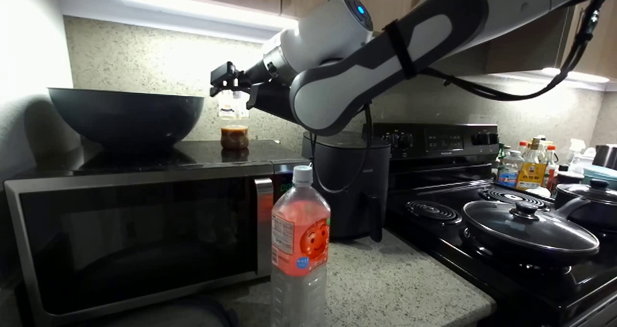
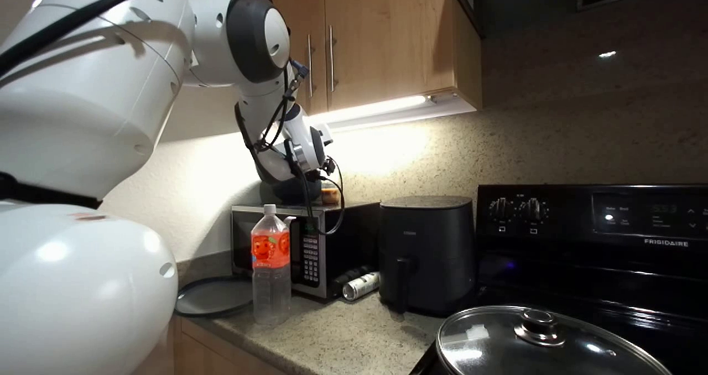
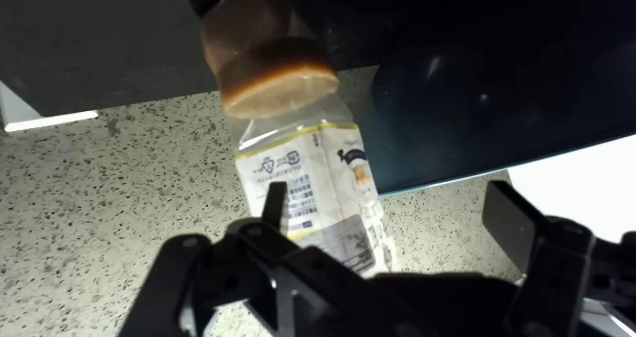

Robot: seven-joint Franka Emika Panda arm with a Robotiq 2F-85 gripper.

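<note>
One white-labelled bottle stands upright, long axis vertical.

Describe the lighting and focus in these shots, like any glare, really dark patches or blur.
In both exterior views, the under-cabinet light burns out to white; in an exterior view, bright reflections dot the glass lid; in the wrist view, the gripper fingers look soft, the bottle is crisper, and the bowl sinks to near black.
</note>
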